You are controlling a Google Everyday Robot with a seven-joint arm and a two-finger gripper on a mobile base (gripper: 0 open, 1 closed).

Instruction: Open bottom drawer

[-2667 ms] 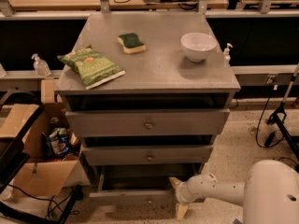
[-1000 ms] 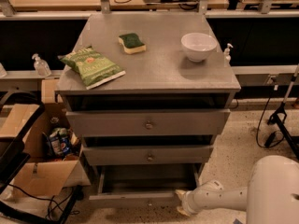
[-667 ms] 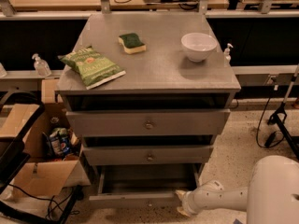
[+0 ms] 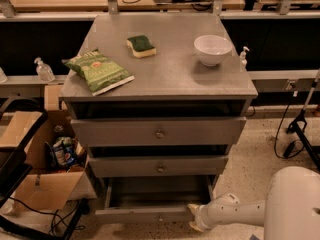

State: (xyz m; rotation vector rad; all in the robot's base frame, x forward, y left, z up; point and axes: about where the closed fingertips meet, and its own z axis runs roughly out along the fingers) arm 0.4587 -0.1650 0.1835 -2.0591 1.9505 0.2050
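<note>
Hanging at the right front corner of the part-open bottom drawer [image 4: 145, 214], off its knob [image 4: 160, 217], my gripper [image 4: 192, 218] may slip or rack it askew if I pull, and whether my jaws are open or closed I cannot tell.

Bottom drawer [image 4: 135, 214]: grey, slimmest front panel of the stack, small round knob [image 4: 160, 217] at centre. Pulled partway out, level, shallow grey box showing. Claw [image 4: 193, 217] low near the floor, just beside the front panel's right end.
</note>
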